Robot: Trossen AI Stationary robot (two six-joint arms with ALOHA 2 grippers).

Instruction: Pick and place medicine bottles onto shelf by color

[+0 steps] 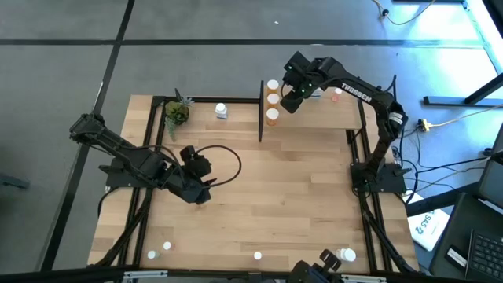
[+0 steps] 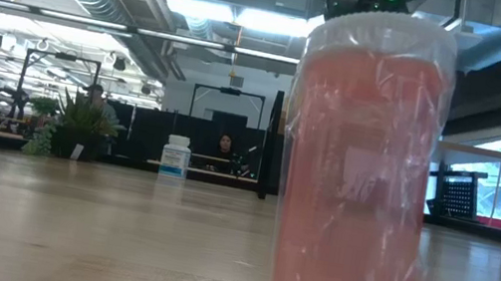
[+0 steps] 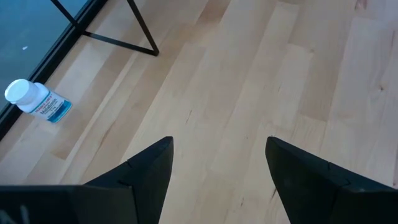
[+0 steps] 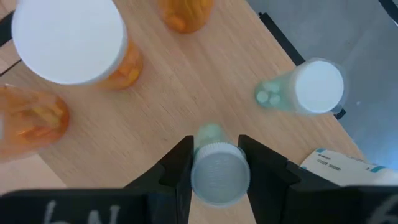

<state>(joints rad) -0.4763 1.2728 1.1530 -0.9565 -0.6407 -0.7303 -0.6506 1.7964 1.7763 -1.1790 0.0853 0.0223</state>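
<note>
Right wrist view shows your right gripper (image 4: pixel 214 163) with fingers clamped on a green bottle (image 4: pixel 219 167) above the shelf (image 4: pixel 186 87); lower it upright beside the other green bottle (image 4: pixel 305 90), clear of the orange bottles (image 4: pixel 78 46).

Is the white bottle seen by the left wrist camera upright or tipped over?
Upright: the white bottle stands on its base on the table, cap on top, label on its side.

Bright ceiling strip lights (image 2: pixel 250 17), soft shadows, blurred pink bottle (image 2: pixel 360 178) looming close
</note>
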